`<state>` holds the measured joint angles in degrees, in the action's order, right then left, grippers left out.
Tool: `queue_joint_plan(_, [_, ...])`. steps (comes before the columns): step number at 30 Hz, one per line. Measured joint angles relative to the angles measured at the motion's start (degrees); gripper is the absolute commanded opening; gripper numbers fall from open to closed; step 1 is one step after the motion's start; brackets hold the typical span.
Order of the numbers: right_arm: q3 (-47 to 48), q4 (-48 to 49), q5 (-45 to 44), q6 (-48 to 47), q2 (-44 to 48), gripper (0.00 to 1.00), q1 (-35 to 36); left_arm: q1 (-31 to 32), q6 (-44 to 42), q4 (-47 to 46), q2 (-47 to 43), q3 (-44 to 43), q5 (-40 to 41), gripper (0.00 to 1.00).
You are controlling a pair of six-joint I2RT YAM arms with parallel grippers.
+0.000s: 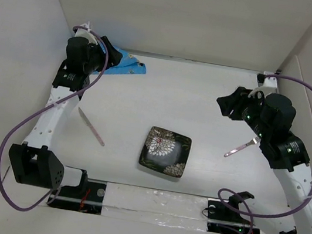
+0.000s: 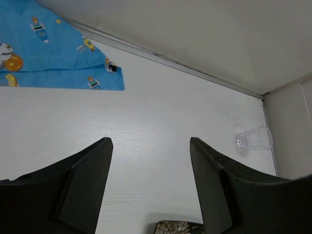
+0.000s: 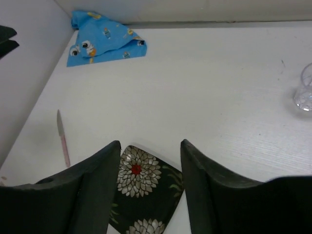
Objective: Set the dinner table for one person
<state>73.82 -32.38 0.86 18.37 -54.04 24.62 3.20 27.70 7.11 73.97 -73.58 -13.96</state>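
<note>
Left claw [image 2: 150, 141]: jaws apart, nothing between them, hanging over bare table [image 2: 161, 112] at the far-left part. Its fingers [image 2: 87, 185] are dark and clear of the surface. Just beyond it to the left, a blue cloth mat [image 2: 53, 58] with a cartoon print lies rumpled in the far-left corner, against the back panel. Far right in the left wrist view, a clear glass [image 2: 252, 139] sits near the right panel. Whether it is upright or on its side, cannot tell.

Right claw [image 3: 150, 144]: jaws apart, empty, held above the table on the right side and pointed toward the middle. Directly under and ahead of it is a square black plate [image 3: 141, 195] with white flower print, flat on the table. Left of the plate, apart from it, lies a knife [image 3: 62, 139] with a pinkish handle, blade toward the far side. The glass [image 3: 304, 90] is off to the right edge of that view, the mat [image 3: 105, 44] in the far-left corner.

Top view: the plate [image 1: 165, 152] is near the centre, toward the near edge, between the arms. The knife [image 1: 91, 126] is left of it, angled. A silver utensil [image 1: 240, 148] lies right of the plate, partly hidden by the right arm, type unclear. The table [image 1: 165, 95] is white and matte, with white upright panels [image 1: 13, 41] around it.
</note>
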Motion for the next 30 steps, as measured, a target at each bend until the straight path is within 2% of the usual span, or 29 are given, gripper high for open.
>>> queue_joint_plan(1, [-0.8,-0.1,0.2,-0.1,0.2,0.22,-0.2,0.0,0.3,0.0,0.5,0.0,1.3,0.58])
queue_joint_plan(2, [-1.2,-0.2,0.5,-0.4,0.0,0.09,-0.2,0.0,0.5,0.1,1.2,-0.2,2.6,0.54])
queue_joint_plan(3, [-1.5,-0.2,0.8,-0.2,-0.3,0.0,-0.2,0.0,0.8,0.6,2.5,-0.9,4.3,0.46])
queue_joint_plan(4, [-1.6,-0.2,1.1,-0.2,-0.9,0.0,-0.2,0.0,1.3,1.2,4.2,-2.0,6.1,0.18])
queue_joint_plan(5, [-1.6,-0.2,1.3,-0.1,-1.6,0.0,-0.2,0.0,1.7,2.1,6.4,-4.0,8.2,0.06])
queue_joint_plan(6, [-1.6,-0.2,1.4,-0.2,-2.3,0.0,-0.2,-0.1,1.8,2.3,8.9,-6.0,10.3,0.0])
queue_joint_plan(11, [-1.6,-0.2,1.2,-0.7,-5.0,0.0,-0.2,-2.9,2.3,3.8,21.6,-16.1,16.5,0.0])
queue_joint_plan(12, [-1.6,-0.2,1.1,-0.7,-5.4,0.0,-0.2,-4.0,2.7,4.1,24.4,-18.2,16.6,0.04])
queue_joint_plan(13, [-1.6,-0.2,1.2,-0.7,-5.7,0.0,-0.3,-5.3,3.1,4.4,27.1,-20.4,16.7,0.15])
queue_joint_plan(15, [-1.6,-0.1,1.3,-0.6,-6.4,0.0,-0.6,-8.3,4.2,4.7,33.4,-25.3,16.6,0.2])
queue_joint_plan(16, [-1.6,0.1,1.5,-0.6,-6.6,0.0,-0.7,-9.6,4.6,4.7,36.3,-27.1,16.9,0.33])
queue_joint_plan(19, [-1.6,1.1,2.2,-0.4,-7.7,0.01,-0.9,-12.4,5.4,4.7,43.9,-30.8,19.0,0.49])
queue_joint_plan(21, [-1.5,1.6,2.8,-0.2,-9.3,0.07,-1.0,-13.4,6.1,5.0,48.1,-32.5,20.1,0.5])
queue_joint_plan(24, [-1.0,1.5,3.5,0.1,-12.8,0.21,-1.0,-14.0,7.4,5.4,54.2,-36.2,20.2,0.51])
queue_joint_plan(25, [-0.6,1.4,3.7,0.2,-14.1,0.3,-1.0,-14.1,7.6,5.4,56.1,-37.9,20.2,0.52])
queue_joint_plan(28, [0.5,1.4,4.3,0.5,-17.6,0.39,-0.9,-14.2,7.9,5.9,61.9,-43.7,19.8,0.6])
queue_joint_plan(30, [0.9,1.5,4.3,0.7,-18.9,0.4,-0.7,-14.2,8.1,5.6,64.6,-46.4,18.8,0.59])
